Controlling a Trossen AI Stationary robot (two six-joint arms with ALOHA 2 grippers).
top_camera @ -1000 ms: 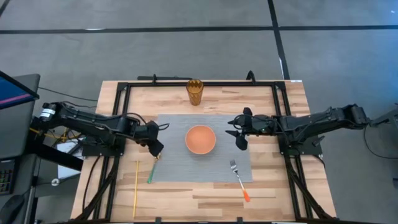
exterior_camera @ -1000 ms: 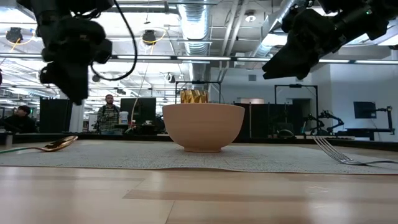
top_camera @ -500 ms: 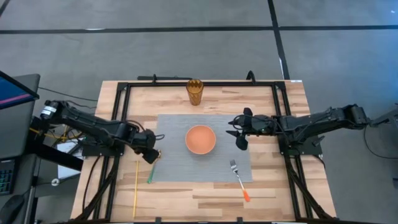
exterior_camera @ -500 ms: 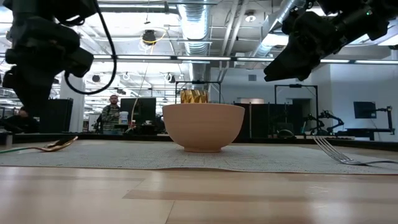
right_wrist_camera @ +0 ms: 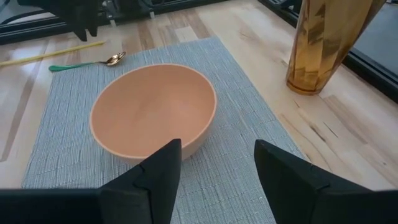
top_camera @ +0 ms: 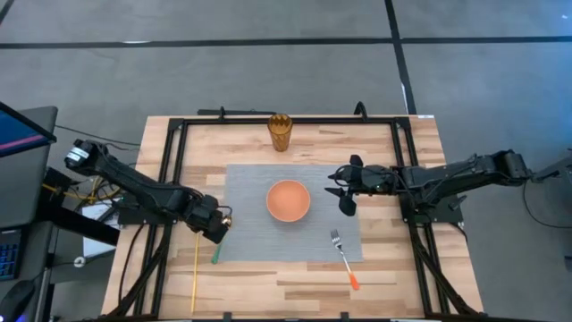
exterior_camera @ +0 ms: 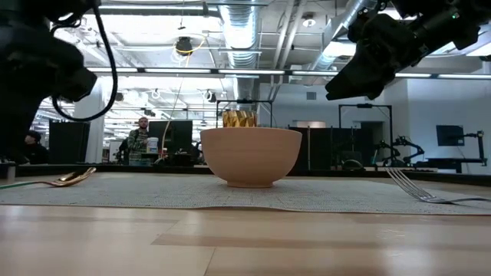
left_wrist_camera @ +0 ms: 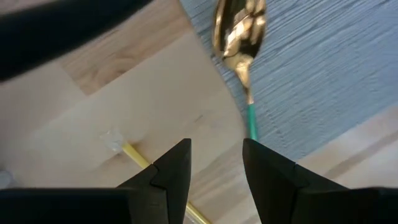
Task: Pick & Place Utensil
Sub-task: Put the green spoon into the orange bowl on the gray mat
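Note:
A spoon with a gold bowl and a green handle lies at the left edge of the grey mat, also visible low in the low view. A fork with an orange handle lies on the mat's near right corner. An orange bowl sits mid-mat, and a gold cup stands behind it. My left gripper hovers open over the spoon; in its wrist view the handle runs toward the gap between the fingers. My right gripper waits open, raised to the right of the bowl.
A yellow stick lies on the wood just left of the spoon, also seen past my left fingers. A black frame runs around the work area. People stand in the room beyond the table.
My left gripper has moved toward the table's near edge and downward, from beside the mat's left edge to above the spoon. The right arm and all objects have stayed still.

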